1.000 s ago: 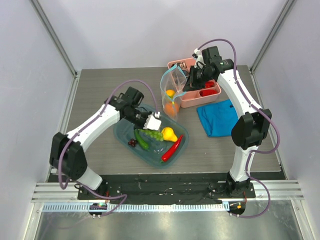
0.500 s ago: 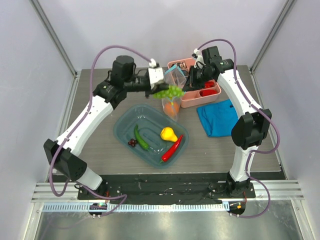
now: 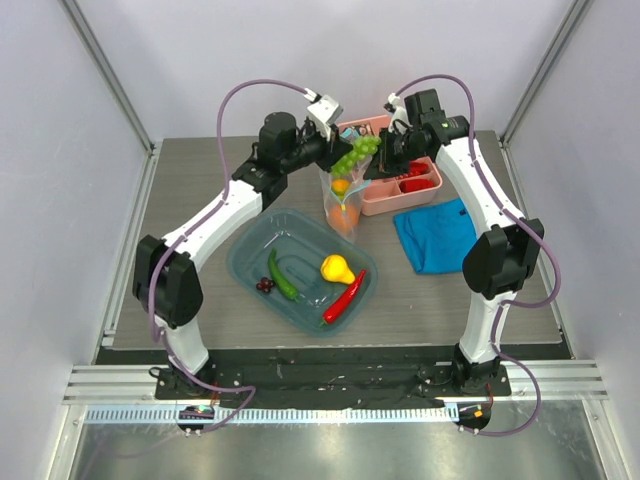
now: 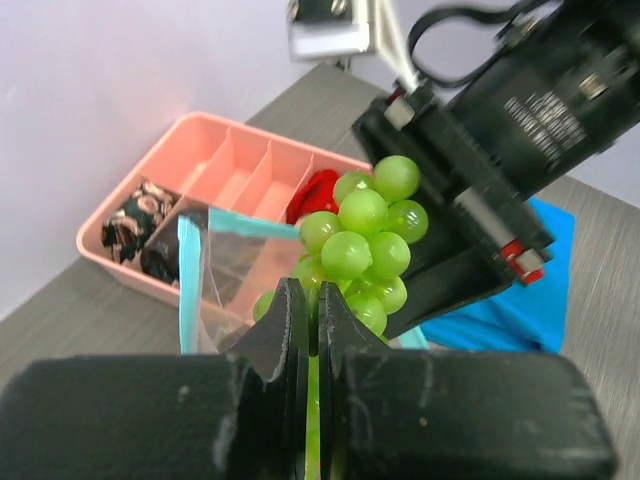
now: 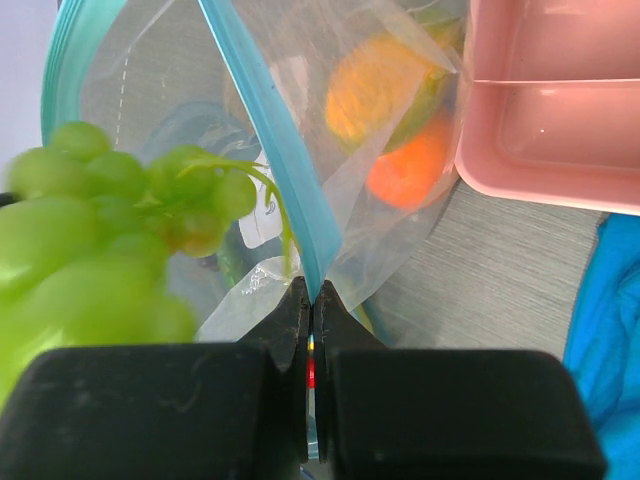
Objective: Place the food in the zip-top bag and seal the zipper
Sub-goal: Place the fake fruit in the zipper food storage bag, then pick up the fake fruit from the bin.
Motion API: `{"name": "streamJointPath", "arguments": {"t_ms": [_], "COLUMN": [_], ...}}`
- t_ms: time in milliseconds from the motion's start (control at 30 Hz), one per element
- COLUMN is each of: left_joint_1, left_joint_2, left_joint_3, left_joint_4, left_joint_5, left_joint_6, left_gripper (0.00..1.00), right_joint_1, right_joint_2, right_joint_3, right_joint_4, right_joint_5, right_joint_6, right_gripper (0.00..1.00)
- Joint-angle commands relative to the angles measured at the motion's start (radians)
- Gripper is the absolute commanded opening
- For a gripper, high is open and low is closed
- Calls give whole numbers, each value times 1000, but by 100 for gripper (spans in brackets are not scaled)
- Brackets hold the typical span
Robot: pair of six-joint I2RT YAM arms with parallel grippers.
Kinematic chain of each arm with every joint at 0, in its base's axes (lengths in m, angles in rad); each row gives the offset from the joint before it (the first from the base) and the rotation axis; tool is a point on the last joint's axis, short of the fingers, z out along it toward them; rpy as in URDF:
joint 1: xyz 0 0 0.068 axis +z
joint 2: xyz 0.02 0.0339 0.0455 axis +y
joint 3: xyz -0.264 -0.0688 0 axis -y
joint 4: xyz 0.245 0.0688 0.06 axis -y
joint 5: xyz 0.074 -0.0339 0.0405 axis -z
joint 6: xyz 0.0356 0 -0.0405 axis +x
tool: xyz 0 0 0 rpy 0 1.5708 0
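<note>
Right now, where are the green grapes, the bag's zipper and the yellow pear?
green grapes [image 4: 362, 235], left wrist view, middle of the bunch.
zipper [image 5: 262, 130], right wrist view, midway along the blue strip.
yellow pear [image 3: 337, 268], top external view, its round body.

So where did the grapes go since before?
The left gripper lifted the grapes out of the tray and carried them up and back to the open mouth of the bag, still gripping them. The right gripper kept pinching the bag's blue strip, holding it open. The pear, chili, cucumber and cherries stayed in the tray.
</note>
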Motion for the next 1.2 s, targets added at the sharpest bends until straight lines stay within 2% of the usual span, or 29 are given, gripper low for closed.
{"name": "streamJointPath", "arguments": {"t_ms": [0, 33, 100, 133, 200, 267, 433, 500, 600, 633, 733, 833, 900, 1033, 1167], "left_joint_1": [-4, -4, -4, -3, 0, 8, 59, 71, 72, 71, 51, -7, -33, -73, -108], "left_joint_2": [-62, -79, -101, -128, -160, -217, -344, -407, -502, -525, -581, -564, -512, -382, -280], "left_joint_3": [-48, -56, -74, -79, -82, -87, -191, -252, -431, -547, -719, -804, -844, -811, -743], "left_joint_4": [75, 52, 32, 26, 1, -26, -123, -192, -217, -194, -113, -58, -39, -33, -48], "left_joint_5": [-54, -51, -33, -23, 19, 64, 219, 227, 257, 263, 274, 293, 293, 273, 233], "left_joint_6": [-35, -30, -30, -30, -30, -17, 8, 46, 114, 115, 140, 299, 457, 640, 763], "left_gripper": [0, 13, 32, 51, 72, 79, 81, 81, 81, 80, 80, 86, 91, 100, 100], "right_joint_1": [4, 4, 4, 2, 4, 4, 2, 4, 2, 4, 2, 4, 2, 4, 2], "right_joint_2": [-55, -53, -53, -53, -52, -50, -52, -52, -58, -62, -70, -79, -81, -84, -88], "right_joint_3": [46, 47, 50, 50, 53, 58, 63, 64, 63, 58, 43, 26, 17, 4, 0], "right_joint_4": [31, 30, 31, 30, 31, 31, 27, 25, 22, 22, 17, 14, 13, 13, 8], "right_joint_5": [8, 8, 8, 8, 10, 8, 8, 8, 13, 13, 16, 19, 17, 19, 19], "right_joint_6": [0, -1, -1, -1, -3, -4, -9, -9, -9, -11, -14, -18, -17, -14, -7], "right_gripper": [1, 1, 1, 1, 1, 1, 1, 1, 1, 1, 1, 1, 1, 1, 1]}}
